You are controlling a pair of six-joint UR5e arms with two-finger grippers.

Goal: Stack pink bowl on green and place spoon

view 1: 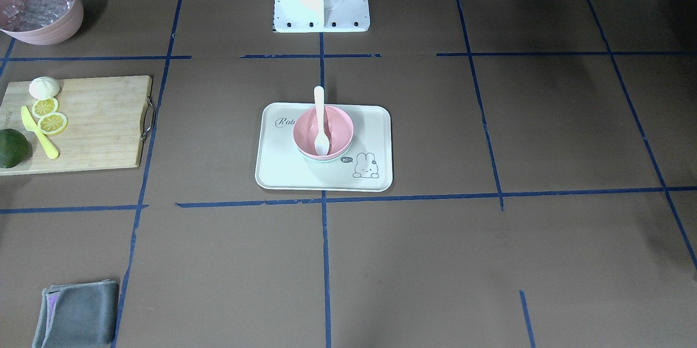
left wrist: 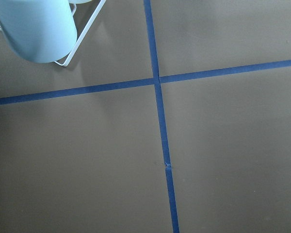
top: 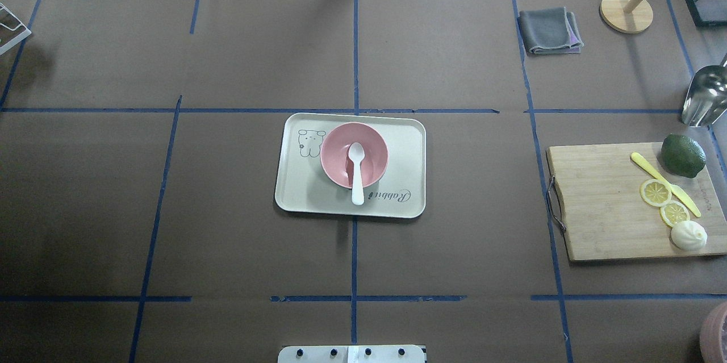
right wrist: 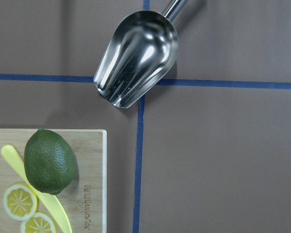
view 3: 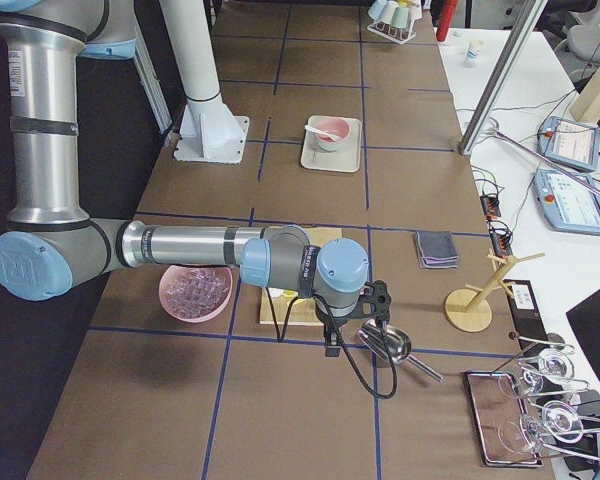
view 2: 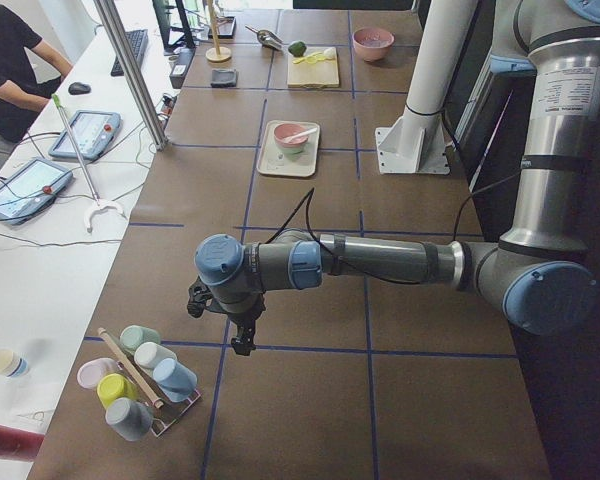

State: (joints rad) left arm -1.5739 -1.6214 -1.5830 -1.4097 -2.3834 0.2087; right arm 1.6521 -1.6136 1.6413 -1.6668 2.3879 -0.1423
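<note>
The pink bowl (view 1: 323, 130) sits nested in the green bowl (view 1: 318, 159), of which only a thin rim shows, on the cream rabbit tray (view 1: 375, 119) at the table's middle. The white spoon (view 1: 320, 122) lies in the pink bowl, handle over the rim toward the robot. They also show in the overhead view: bowl (top: 372, 150), spoon (top: 356, 172), tray (top: 409, 147). My left gripper (view 2: 232, 325) hangs over the table's left end, far from the tray. My right gripper (view 3: 352, 325) hangs over the right end. Both show only in side views, so I cannot tell open or shut.
A cutting board (top: 602, 204) with a lime (top: 682, 155), lemon slices, a yellow knife and a bun lies at the right. A metal scoop (right wrist: 138, 56), a folded grey cloth (top: 548, 30), a pink bowl of ice (view 1: 39, 7) and a cup rack (view 2: 140, 385) stand at the table's ends.
</note>
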